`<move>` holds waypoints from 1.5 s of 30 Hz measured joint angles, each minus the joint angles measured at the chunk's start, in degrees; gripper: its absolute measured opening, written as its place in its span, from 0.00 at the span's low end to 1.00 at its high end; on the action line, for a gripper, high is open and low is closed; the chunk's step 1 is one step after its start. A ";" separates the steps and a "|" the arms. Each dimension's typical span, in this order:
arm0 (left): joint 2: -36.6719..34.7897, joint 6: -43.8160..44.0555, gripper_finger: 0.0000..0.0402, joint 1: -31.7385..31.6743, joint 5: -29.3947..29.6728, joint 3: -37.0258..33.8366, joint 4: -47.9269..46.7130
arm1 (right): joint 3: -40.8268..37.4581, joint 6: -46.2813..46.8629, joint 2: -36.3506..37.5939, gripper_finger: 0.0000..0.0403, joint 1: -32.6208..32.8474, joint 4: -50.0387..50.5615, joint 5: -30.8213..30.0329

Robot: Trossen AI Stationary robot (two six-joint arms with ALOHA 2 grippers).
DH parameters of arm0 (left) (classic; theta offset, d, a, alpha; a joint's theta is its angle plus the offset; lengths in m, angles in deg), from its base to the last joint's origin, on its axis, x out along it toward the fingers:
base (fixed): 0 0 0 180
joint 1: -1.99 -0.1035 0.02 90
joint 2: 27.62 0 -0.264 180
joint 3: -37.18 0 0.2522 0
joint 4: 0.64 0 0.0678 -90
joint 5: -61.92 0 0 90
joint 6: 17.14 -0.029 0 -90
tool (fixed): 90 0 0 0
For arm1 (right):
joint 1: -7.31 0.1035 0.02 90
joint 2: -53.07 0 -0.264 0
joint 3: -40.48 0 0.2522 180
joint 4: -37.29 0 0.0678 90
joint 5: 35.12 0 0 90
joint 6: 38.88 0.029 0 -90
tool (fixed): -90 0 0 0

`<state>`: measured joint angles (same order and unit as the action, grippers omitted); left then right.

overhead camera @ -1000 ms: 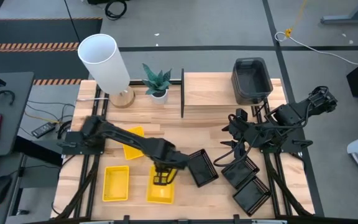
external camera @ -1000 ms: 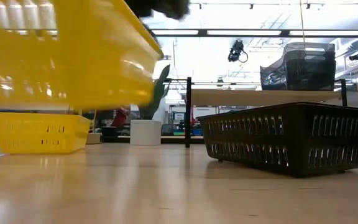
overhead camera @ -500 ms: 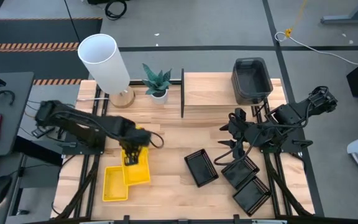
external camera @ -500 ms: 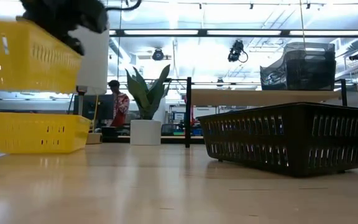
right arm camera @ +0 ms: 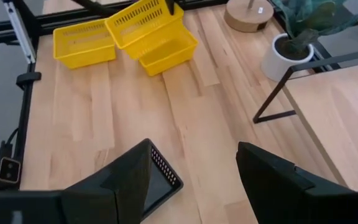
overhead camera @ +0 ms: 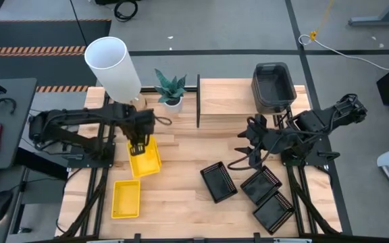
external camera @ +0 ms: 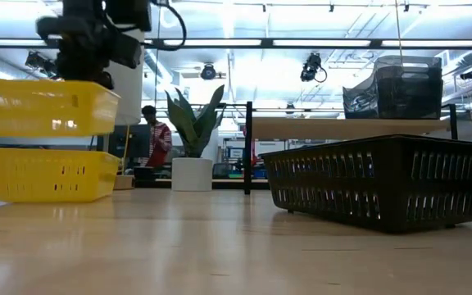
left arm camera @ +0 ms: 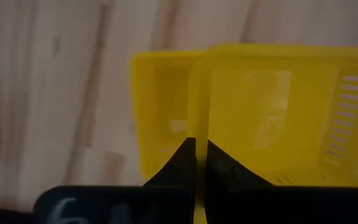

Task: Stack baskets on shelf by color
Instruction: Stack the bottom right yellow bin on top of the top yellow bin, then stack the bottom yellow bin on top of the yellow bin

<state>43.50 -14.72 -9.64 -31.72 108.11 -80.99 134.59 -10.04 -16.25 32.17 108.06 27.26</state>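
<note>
Moved far-left since half a second ago: left gripper [overhead camera: 138, 144], its fingers clamped on the rim of a yellow basket [overhead camera: 144, 157], now carries it raised above a second yellow basket [external camera: 52, 174] near the lamp [overhead camera: 113, 67]. Third yellow basket [overhead camera: 125, 198] lies unmoved near the front-left. Right gripper [overhead camera: 246, 145] waits, fingers spread, over the black mesh baskets [overhead camera: 219, 181]. Grey baskets [overhead camera: 273, 86] remain stacked on the shelf [overhead camera: 228, 100].
</note>
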 joint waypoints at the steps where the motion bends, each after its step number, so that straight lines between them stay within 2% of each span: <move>1: 0.01 -1.39 0.02 -1.59 -0.01 0.00 0.54 | 0.00 0.11 0.00 0.60 -0.23 -0.04 0.00; 7: 0.04 -6.46 0.03 -8.72 -1.32 0.02 1.92 | 0.00 0.13 0.00 0.60 -1.16 -0.87 0.00; 12: 0.09 -7.11 0.03 -8.99 -2.23 -2.70 3.07 | 0.00 0.64 0.00 0.60 -1.42 -0.87 0.00; 19: 0.12 -2.82 0.04 -7.76 -1.58 -7.23 8.27 | 0.00 0.69 0.00 0.60 -1.42 -0.83 0.02; 25: 0.12 -2.49 0.21 -6.69 -1.41 -7.32 9.19 | 0.00 -0.38 0.00 0.60 -1.42 -0.81 0.04; 29: 0.12 0.77 0.35 -7.02 -1.25 -7.21 8.51 | 0.00 -0.49 0.00 0.60 -1.42 -0.81 0.04; 32: 0.10 3.14 0.43 -6.62 -1.35 -5.30 6.13 | 0.00 -0.52 0.00 0.60 -1.42 -0.79 0.23; 36: 0.08 4.82 0.46 -2.92 -6.64 -1.33 2.55 | 0.00 -1.33 0.00 0.60 -1.42 -0.74 0.29; 40: 0.05 8.22 0.43 4.76 -13.15 -0.56 -1.51 | 0.00 -1.57 0.00 0.60 -1.38 -0.76 0.54; 45: 0.05 12.90 0.38 16.42 -13.53 -0.57 -3.13 | 0.00 -1.57 0.00 0.60 -1.38 -0.85 0.66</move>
<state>43.56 -1.82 6.77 -45.25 107.54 -84.12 134.59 -11.62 -16.25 30.80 107.21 27.92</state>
